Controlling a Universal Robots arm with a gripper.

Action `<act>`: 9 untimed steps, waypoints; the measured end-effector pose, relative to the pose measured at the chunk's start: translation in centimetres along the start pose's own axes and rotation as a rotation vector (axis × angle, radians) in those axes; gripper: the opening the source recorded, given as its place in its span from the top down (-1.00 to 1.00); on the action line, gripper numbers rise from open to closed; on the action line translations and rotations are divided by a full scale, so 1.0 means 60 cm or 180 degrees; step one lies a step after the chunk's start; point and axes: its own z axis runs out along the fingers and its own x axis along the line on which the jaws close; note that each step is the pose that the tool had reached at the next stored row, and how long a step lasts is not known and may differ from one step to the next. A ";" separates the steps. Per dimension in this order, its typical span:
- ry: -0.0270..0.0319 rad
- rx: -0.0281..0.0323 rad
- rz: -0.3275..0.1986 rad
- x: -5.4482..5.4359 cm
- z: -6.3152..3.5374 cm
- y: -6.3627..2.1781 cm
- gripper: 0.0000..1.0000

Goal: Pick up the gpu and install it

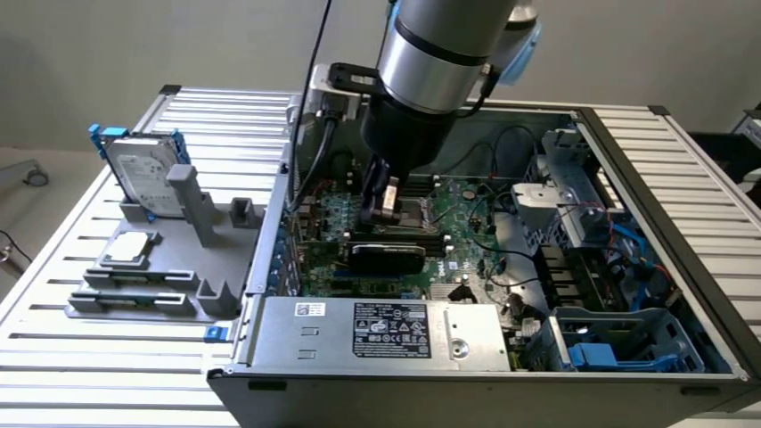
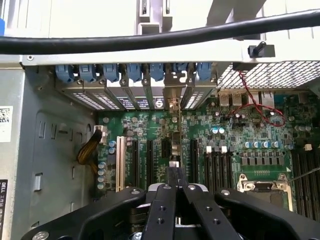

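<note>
The gpu (image 1: 387, 257) stands upright in a slot of the green motherboard (image 1: 458, 209) inside the open computer case, its black face toward the exterior view's camera. In the wrist view the gpu (image 2: 173, 145) shows edge-on as a thin strip that runs from its silver bracket at the case's rear wall to my fingers. My gripper (image 1: 383, 225) hangs straight down from the arm above the card's top edge. Seen from the wrist, the gripper (image 2: 173, 186) is shut, and its black fingers (image 2: 160, 212) are clear of that edge.
A grey holder (image 1: 155, 294) on the slatted table at the exterior view's left carries a silver hard drive in a blue frame (image 1: 145, 183). The power supply (image 1: 380, 332) and a blue drive cage (image 1: 625, 343) line the case's near side. A black cable (image 2: 150, 39) crosses above the case wall.
</note>
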 end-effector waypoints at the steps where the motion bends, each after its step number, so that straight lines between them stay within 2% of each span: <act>1: 0.0011 0.0022 0.0003 -0.001 0.001 0.000 0.79; 3: 0.0021 0.0071 0.0006 -0.002 0.004 0.000 0.79; 6: 0.0026 0.0140 0.0008 -0.004 0.009 0.000 0.79; 9: 0.0027 0.0190 0.0009 -0.007 0.015 0.002 0.79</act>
